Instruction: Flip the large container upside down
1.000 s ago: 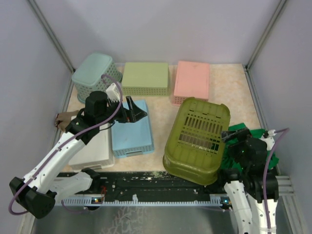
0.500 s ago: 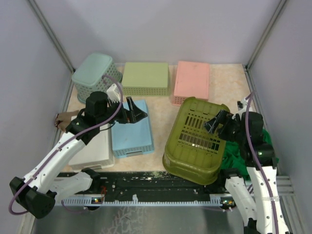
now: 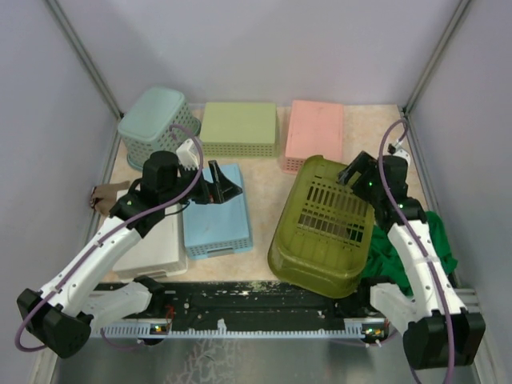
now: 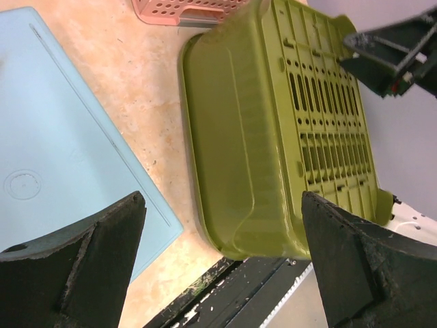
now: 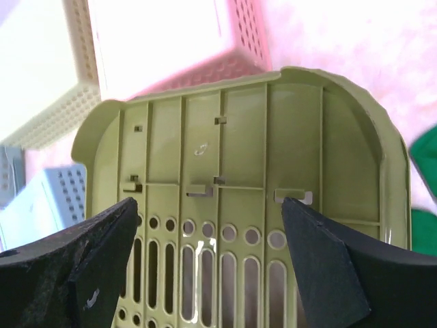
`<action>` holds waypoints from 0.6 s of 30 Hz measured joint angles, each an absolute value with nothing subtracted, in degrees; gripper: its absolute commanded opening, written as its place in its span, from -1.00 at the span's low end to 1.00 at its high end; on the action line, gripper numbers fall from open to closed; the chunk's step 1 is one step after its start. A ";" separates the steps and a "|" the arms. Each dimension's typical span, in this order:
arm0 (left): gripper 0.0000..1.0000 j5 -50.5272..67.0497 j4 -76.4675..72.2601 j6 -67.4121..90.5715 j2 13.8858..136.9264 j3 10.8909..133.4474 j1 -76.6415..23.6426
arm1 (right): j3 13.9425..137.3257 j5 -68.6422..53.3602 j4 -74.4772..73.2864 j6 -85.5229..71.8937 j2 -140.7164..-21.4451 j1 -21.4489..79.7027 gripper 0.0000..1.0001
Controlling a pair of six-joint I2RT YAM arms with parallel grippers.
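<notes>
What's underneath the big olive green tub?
The large container lies base up, so whatever is within its footprint is covered. A green cloth emerges at its right edge and may run beneath it.

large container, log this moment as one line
large container: base up, slots showing | right gripper: jaws open over its far end, no grip | left gripper: jaws open over blue bin

White-shelled arms (image 3: 88,260), black joints, looping purple cables (image 3: 198,164), black wedge-shaped claw fingers (image 4: 75,273)
</notes>
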State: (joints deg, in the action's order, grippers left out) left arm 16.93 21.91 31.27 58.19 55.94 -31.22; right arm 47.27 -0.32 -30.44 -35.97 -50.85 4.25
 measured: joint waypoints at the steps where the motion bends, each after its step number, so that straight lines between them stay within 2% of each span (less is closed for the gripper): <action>1: 1.00 16.93 21.91 31.27 58.19 55.81 -31.22 | 47.42 0.51 -28.18 -36.64 -52.77 4.25 0.72; 12: 1.00 15.03 23.03 30.79 58.19 55.64 -31.22 | 51.62 5.50 -11.92 -39.97 -68.58 4.29 0.72; 18: 1.00 14.68 23.27 30.37 58.30 55.64 -31.22 | 57.32 5.93 -11.38 -40.12 -75.57 4.27 0.73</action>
